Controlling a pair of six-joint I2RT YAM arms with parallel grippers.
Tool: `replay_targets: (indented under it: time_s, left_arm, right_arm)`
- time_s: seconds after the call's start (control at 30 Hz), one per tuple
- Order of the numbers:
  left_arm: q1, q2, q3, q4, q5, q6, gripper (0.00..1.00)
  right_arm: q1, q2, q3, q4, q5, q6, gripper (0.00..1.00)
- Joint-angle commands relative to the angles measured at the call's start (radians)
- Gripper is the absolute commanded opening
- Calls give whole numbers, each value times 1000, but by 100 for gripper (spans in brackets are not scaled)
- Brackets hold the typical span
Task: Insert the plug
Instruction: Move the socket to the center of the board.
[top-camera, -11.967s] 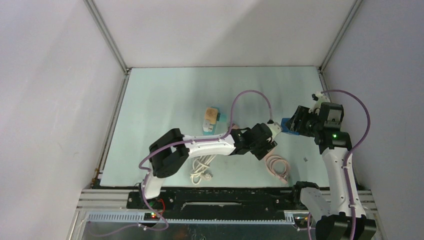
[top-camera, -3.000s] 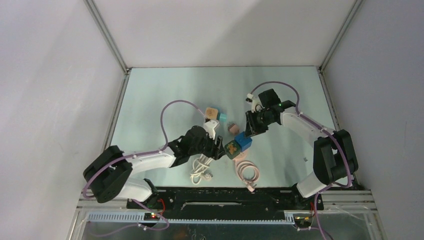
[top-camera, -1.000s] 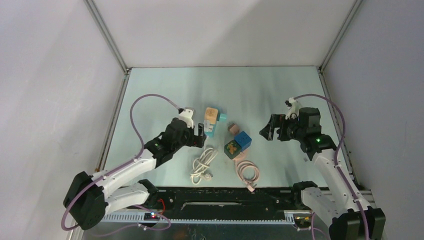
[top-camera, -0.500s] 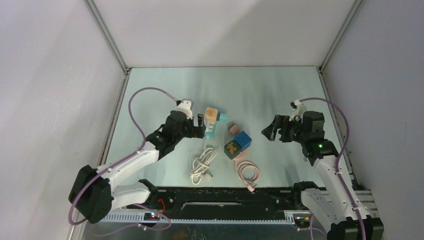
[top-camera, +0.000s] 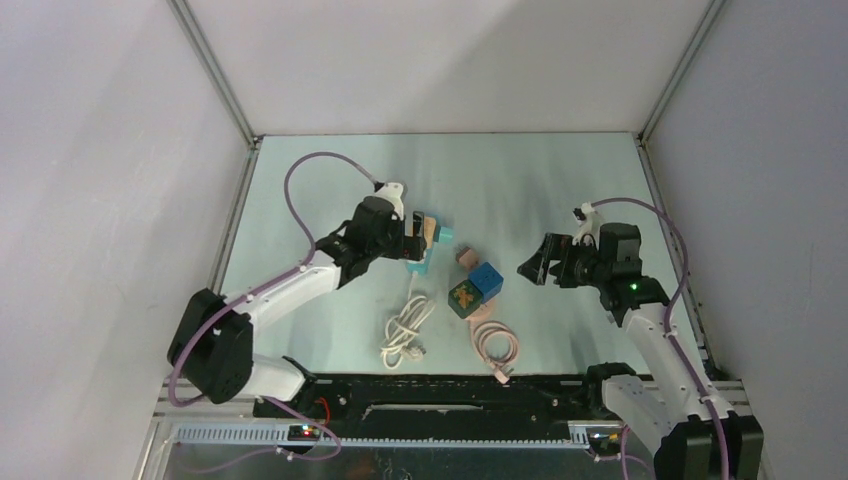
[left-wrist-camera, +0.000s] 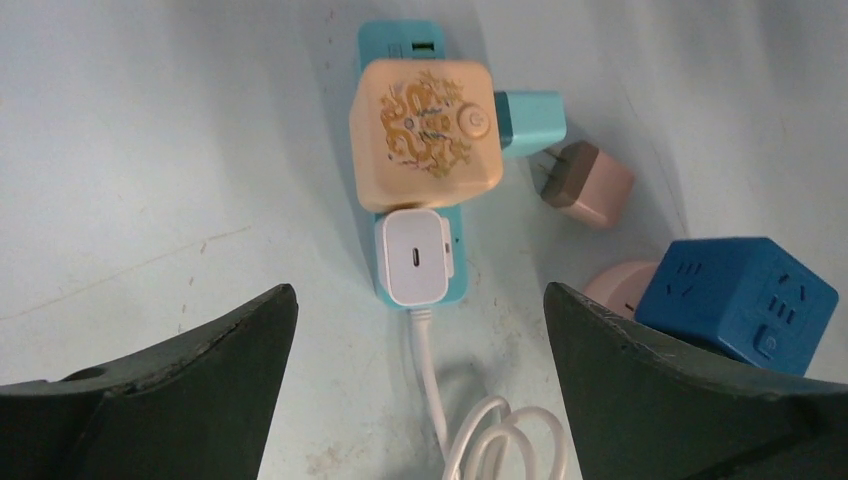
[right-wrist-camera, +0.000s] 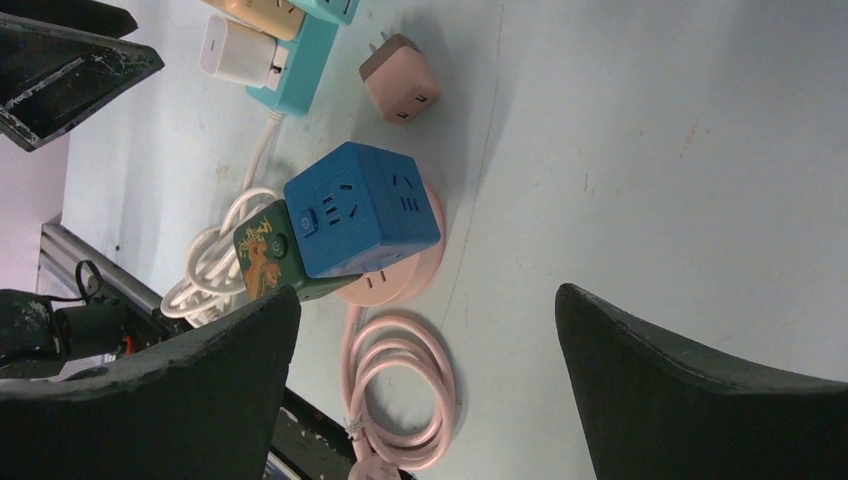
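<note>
Left claw (top-camera: 410, 241) spread, empty, above teal power strip (left-wrist-camera: 399, 46). Right claw (top-camera: 533, 266) spread, empty. Pink plug (left-wrist-camera: 590, 185) loose on table (top-camera: 330, 190), just beside strip, near blue cube socket (right-wrist-camera: 365, 210).

We count three socket cubes: the beige cube (left-wrist-camera: 425, 130), the blue cube (left-wrist-camera: 740, 300) and the green cube (right-wrist-camera: 262, 255). We see one teal power strip (left-wrist-camera: 392, 40), one white charger (left-wrist-camera: 413, 255), one pink plug (left-wrist-camera: 590, 185), one small teal block (left-wrist-camera: 530, 120), and two coiled cables, the white cable (top-camera: 403, 333) and the pink cable (top-camera: 497, 345)
</note>
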Motion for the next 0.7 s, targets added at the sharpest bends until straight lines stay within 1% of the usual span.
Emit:
replay_targets:
  time_s: [0.0, 0.2, 0.3, 0.4, 0.5, 0.57, 0.67]
  left_arm:
    - [4, -16, 16, -10, 58, 10, 95]
    - [-5, -112, -65, 16, 110, 11, 92]
    - [-12, -157, -101, 19, 185, 5, 90]
    - [-34, -191, -147, 80, 263, -11, 89]
    - [-64, -185, -163, 132, 343, -54, 89]
    - [-93, -166, -170, 200, 395, -79, 89]
    - [-133, -122, -175, 268, 403, -121, 88]
  right_arm:
    - [2, 38, 1, 39, -58, -13, 99]
    - [67, 108, 1, 50, -55, -14, 99]
    - [110, 137, 1, 74, -65, 9, 99]
    - [161, 166, 1, 97, -59, 31, 98]
    - [173, 182, -13, 138, -85, 69, 98]
    - [170, 185, -26, 171, -102, 91, 98]
    - [157, 186, -29, 166, -94, 98, 98]
